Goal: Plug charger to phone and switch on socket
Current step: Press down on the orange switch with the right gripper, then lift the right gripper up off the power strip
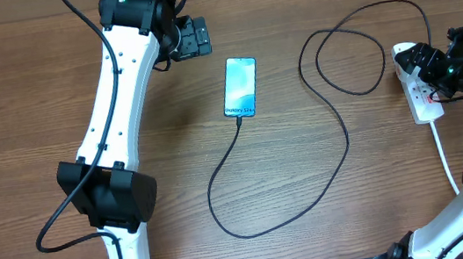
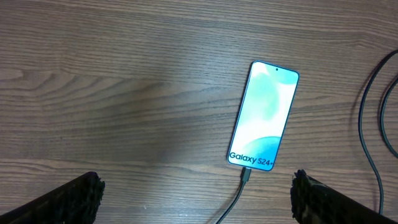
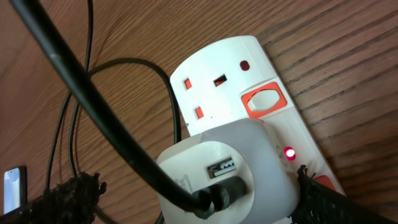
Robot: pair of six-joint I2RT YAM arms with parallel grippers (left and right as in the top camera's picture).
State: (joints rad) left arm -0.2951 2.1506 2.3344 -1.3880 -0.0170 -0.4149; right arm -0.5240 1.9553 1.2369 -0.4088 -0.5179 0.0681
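Here, the phone [image 1: 240,87] lies flat mid-desk [image 1: 33,101], screen lit, with the charger [image 1: 345,138] tip plugged into its lettered end. The black cable loops right to a white adapter [image 3: 249,162] in the socket [image 1: 422,97], where a red light [image 3: 289,152] glows. My left hand [image 1: 194,37] hovers open near the phone; my right hand [image 1: 429,63] hovers open over the socket.

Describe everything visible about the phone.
The phone is a slim rectangle with rounded corners and a dark edge, lying flat, screen up, on the wooden table. Its glossy screen is lit pale blue-cyan, showing "Galaxy S24+" near the end closest to the robot. The connector of the charger is plugged into that end. Nothing else touches it.
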